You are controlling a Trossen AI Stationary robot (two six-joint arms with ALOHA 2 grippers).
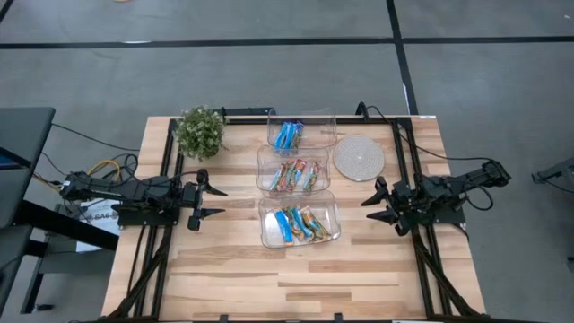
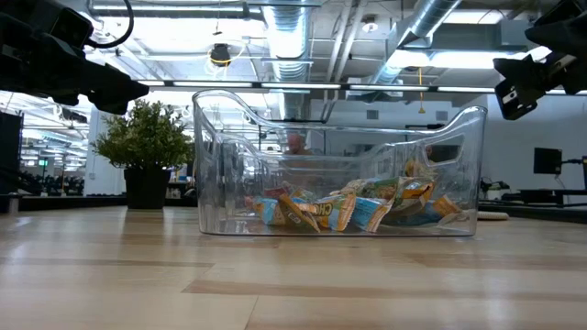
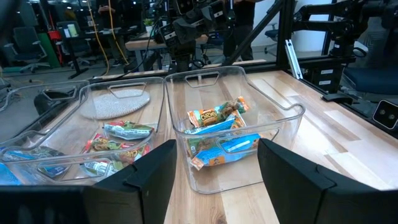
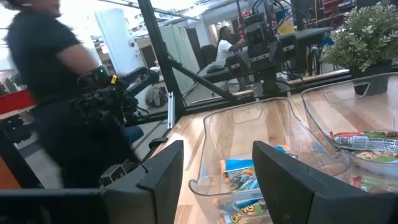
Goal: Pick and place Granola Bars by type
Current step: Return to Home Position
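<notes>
Left side: left gripper [image 1: 215,202] at the left edge of the table [image 1: 269,278], pointing toward the bins, fingers spread wide, nothing between them.
Right side: right gripper [image 1: 373,203] at the opposite edge, facing the bins too, fingers apart and empty.
Place of the Granola Bars: all inside three clear bins set in one column at the table middle; none seen loose on the wood.
Count, far bin [image 1: 323,115]: blue bars [image 1: 287,135], about three, overlapping.
Count, middle bin [image 1: 262,157]: red-green-orange bars [image 1: 294,176], about four.
Count, near bin [image 1: 269,235]: tan-orange bars [image 1: 299,223] with light blue, about four or five; heaped, so exact number not sure.
Count, other things: three bins, two arms, one plant [image 1: 200,132] beside the far bin, one round woven mat [image 1: 359,158] right of the middle bin.
Step in hand: judged as the drawing back of both arms to the rest pose; sorting looks complete.
Doing it well: pull each arm straight outward, away from the column, with fingers above the bin rims; no sweep across the near bin, which looks light and easy to push; on the left, care for the plant; on the right, care for the woven mat; slow and even on both sides.
</notes>
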